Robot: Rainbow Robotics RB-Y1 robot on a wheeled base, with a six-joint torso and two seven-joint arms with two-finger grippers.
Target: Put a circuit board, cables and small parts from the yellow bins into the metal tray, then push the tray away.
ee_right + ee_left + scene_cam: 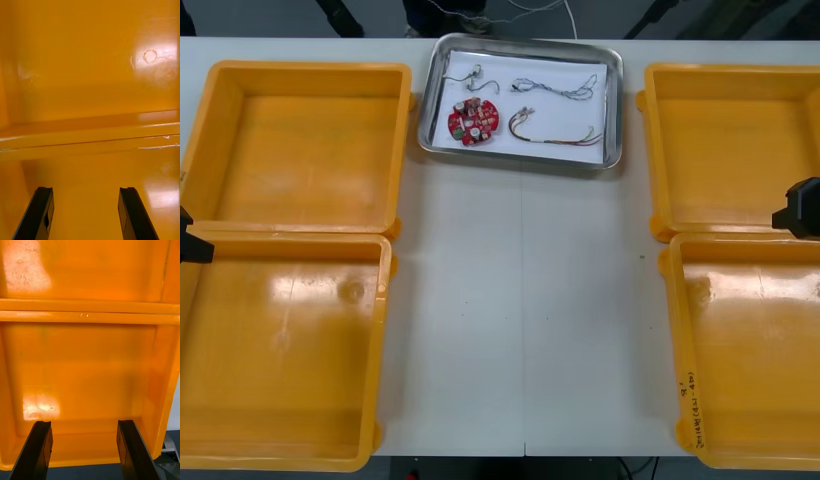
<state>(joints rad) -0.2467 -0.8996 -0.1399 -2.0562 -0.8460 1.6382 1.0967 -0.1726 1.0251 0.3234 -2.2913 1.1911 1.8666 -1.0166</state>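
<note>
The metal tray [613,110] sits at the far middle of the table, white inside. In it lie a round red circuit board [473,121], a twisted blue and white cable [558,88], a red and yellow cable [555,132] and a small metal part [464,76]. My left gripper [84,450] hangs open over the floor of a yellow bin [86,371] at the left, holding nothing. My right gripper [87,213] is open too, above the rims where the two right bins [90,138] meet. The left arm [192,243] and right arm [800,208] peek in at the table's sides.
Two yellow bins stand on the left [310,150] [280,360] and two on the right [730,150] [750,350], all bare inside. White table [520,320] lies between them. Dark shapes show beyond the far edge.
</note>
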